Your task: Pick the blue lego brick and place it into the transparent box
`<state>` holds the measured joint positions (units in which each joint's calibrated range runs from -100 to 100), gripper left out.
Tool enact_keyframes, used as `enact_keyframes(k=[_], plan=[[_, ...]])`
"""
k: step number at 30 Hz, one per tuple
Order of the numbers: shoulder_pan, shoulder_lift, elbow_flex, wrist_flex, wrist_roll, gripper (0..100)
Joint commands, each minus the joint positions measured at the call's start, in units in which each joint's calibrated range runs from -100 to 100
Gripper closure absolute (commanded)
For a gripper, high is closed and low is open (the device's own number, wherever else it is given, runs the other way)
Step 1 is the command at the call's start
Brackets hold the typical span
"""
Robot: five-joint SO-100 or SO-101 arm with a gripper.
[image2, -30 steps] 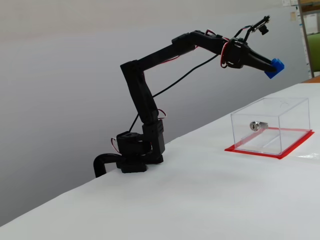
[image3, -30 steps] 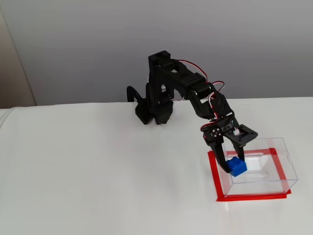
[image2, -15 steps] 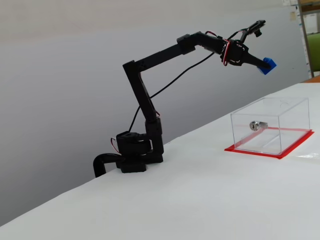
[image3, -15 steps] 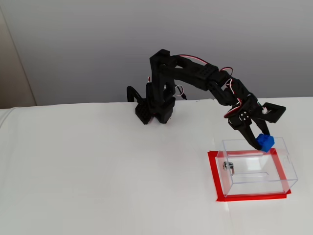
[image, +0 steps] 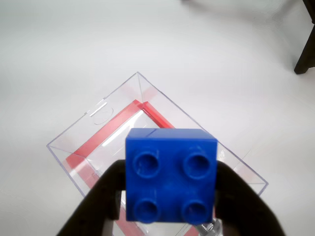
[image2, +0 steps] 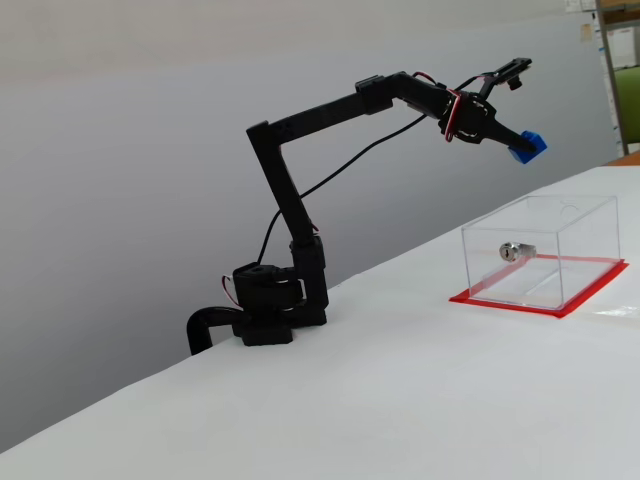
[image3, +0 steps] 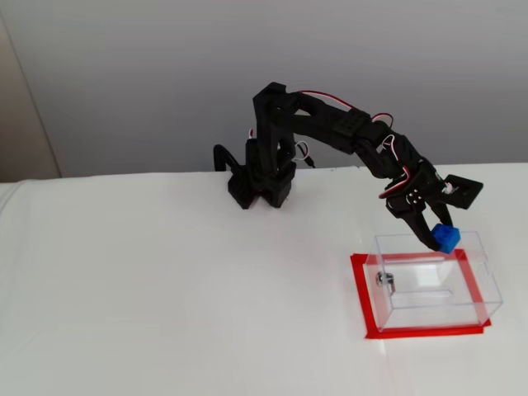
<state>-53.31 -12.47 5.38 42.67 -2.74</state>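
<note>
Since a second ago the pincer [image2: 518,148] has swung sideways toward the wall, clamped on the blue lego brick [image2: 526,145], with the transparent box [image2: 540,250] below it.

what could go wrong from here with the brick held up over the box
1. The blue lego brick hangs high above the transparent box, so a release from there could bounce it off a wall or out.
2. In a fixed view the brick sits near the box's far edge, so it may land outside.
3. The gripper pinches only the brick's sides; it could slip early.
</note>
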Motion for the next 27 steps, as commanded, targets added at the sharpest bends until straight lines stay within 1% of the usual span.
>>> enact_keyframes(k=[1, 8, 12, 14, 27], plan=[[0.04, -2.08, 0.04, -0.03, -0.03, 89], [0.11, -2.08, 0.49, -0.38, -0.08, 88], [0.19, -2.08, 0.49, -0.55, -0.08, 78], [0.34, -2.08, 0.49, -0.64, -0.13, 75], [0.71, -2.25, 0.49, -0.64, -0.13, 75]])
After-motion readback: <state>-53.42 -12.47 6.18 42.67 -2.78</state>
